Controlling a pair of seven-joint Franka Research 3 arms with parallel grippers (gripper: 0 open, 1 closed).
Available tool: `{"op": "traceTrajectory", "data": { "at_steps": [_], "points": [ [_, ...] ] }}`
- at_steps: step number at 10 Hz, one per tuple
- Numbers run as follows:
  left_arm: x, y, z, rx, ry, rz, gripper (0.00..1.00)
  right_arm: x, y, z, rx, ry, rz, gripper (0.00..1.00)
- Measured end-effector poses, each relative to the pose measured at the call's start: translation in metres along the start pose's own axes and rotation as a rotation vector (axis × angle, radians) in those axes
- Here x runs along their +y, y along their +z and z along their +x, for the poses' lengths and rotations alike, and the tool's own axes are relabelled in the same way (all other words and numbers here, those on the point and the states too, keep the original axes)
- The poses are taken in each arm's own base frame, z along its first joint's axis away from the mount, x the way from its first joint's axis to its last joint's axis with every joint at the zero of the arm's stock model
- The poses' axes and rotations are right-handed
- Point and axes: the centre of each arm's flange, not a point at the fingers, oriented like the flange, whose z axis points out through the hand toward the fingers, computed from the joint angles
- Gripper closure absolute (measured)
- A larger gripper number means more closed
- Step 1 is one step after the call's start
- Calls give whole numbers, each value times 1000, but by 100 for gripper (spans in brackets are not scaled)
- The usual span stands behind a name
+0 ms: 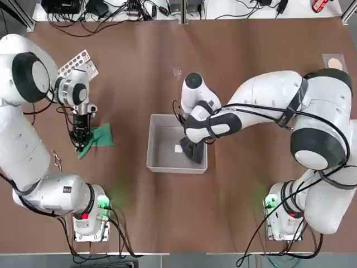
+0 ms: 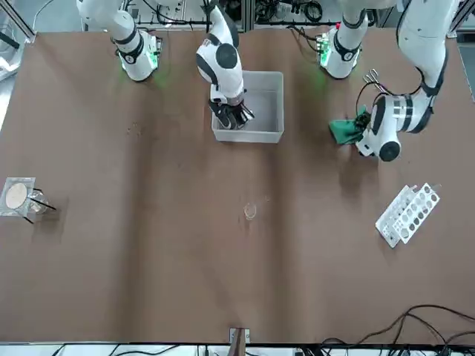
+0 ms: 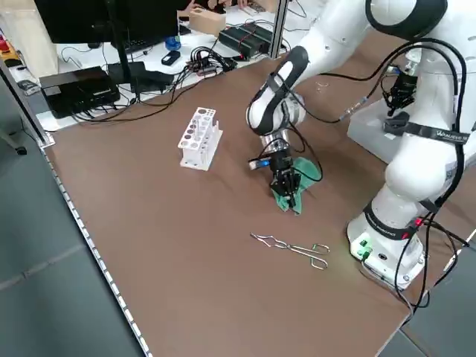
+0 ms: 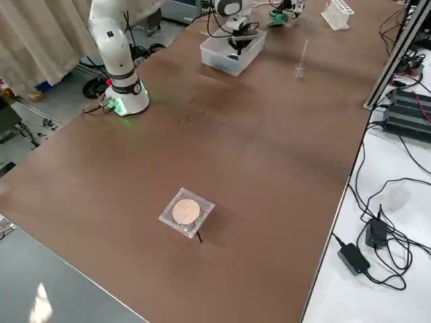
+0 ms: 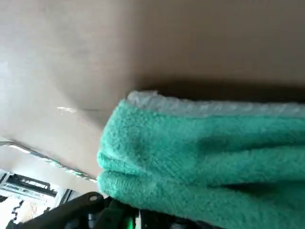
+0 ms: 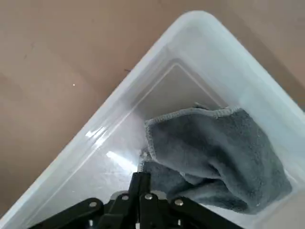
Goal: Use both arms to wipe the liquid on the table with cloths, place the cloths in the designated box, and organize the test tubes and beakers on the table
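My left gripper [image 1: 81,135] is at the table's left side, shut on the bright green cloth [image 1: 100,137], which rests on the wood table [image 1: 240,67]. The green cloth [image 5: 205,148] fills the lower right of the left wrist view. My right gripper [image 6: 140,177] hangs over the translucent box [image 1: 149,139] with its fingers shut. The dark grey cloth [image 6: 214,157] lies crumpled on the box floor just past the fingertips. A tiny clear beaker [image 1: 177,71] stands alone beyond the box. No test tubes or liquid show.
A white perforated tube rack [image 1: 78,64] lies at the far left behind the left gripper. Metal tongs [image 3: 294,249] lie near the left arm's base. A metal stand with a tan disc [image 1: 334,61] sits at the far right edge.
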Motion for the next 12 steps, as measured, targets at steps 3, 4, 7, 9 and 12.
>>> {"op": "traceTrajectory", "data": {
  "at_steps": [3,4,7,9,12],
  "points": [
    [-11,9,1,-12,10,41,97,9,1,1,19,-5,-93,85],
    [2,5,2,-10,28,63,97,13,4,1,27,-5,-135,71],
    [97,-34,-7,34,47,55,97,17,8,2,32,-6,-162,33],
    [169,-71,-17,99,37,-26,97,22,18,1,40,-9,-190,22],
    [248,-123,-18,181,-17,-113,98,34,54,-12,62,-29,-239,23]
  ]
}}
